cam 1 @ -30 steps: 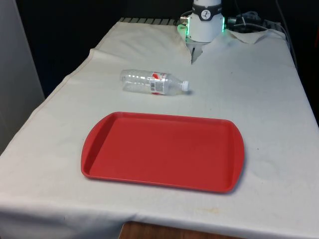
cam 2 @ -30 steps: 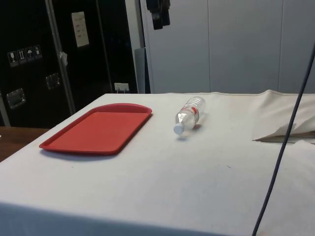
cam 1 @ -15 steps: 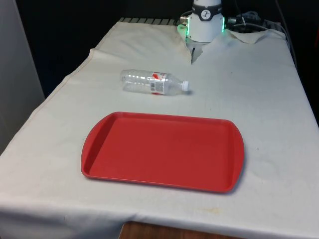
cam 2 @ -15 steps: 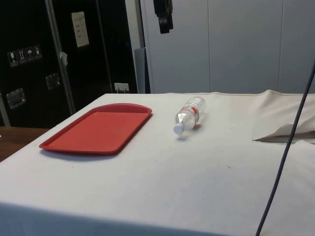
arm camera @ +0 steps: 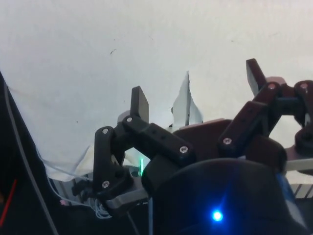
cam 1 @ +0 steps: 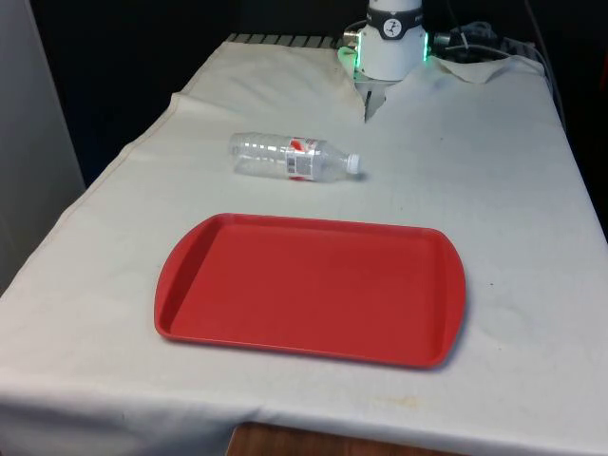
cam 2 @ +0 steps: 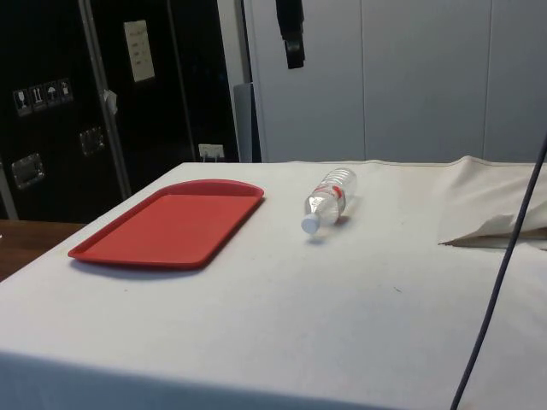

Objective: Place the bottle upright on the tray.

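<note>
A clear plastic bottle [cam 1: 294, 158] with a white cap and a red-and-white label lies on its side on the white cloth; its cap points to the front view's right. It is also in the side view, bottle [cam 2: 327, 198], cap towards the camera. The empty red tray [cam 1: 313, 285] lies on the near side of it, a short gap away, tray [cam 2: 171, 224]. My black gripper [cam 2: 293, 38] hangs high above the table, over the stretch between tray and bottle. In the wrist view the gripper [arm camera: 195, 88] is open, fingers [arm camera: 140, 102] wide apart with nothing between them.
A raised fold in the cloth [cam 1: 366, 100] sits by the robot's base, and loose cables [cam 1: 475, 43] lie at the far end. In the side view a dark cable [cam 2: 504, 256] hangs across the right. Bare cloth surrounds the tray.
In the side view the gripper has shifted to the right and a little lower. The bottle and the tray have stayed where they were.
</note>
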Robot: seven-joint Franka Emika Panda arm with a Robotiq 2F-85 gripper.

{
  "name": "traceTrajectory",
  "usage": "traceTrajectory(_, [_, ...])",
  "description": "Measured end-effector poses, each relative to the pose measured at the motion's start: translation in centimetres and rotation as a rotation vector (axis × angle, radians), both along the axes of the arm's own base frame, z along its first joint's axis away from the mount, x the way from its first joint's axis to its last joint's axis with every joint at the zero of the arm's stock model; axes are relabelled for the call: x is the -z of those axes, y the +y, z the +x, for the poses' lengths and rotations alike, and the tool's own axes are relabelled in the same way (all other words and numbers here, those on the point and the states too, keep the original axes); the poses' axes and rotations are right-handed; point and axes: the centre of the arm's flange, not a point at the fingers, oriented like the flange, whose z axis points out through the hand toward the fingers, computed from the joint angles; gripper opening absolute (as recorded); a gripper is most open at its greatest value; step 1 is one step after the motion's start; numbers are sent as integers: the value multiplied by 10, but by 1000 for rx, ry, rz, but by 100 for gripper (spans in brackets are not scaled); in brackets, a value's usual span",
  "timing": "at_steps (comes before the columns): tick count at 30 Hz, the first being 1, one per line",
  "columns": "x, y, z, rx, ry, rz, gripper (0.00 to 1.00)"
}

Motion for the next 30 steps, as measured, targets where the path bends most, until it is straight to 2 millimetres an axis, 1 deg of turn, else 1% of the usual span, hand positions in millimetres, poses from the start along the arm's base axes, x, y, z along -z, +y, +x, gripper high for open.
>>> traceTrajectory(13, [20,-3,-3,-52,0,4,100])
traceTrajectory(30, [37,-25,-10,-121,6,12,100])
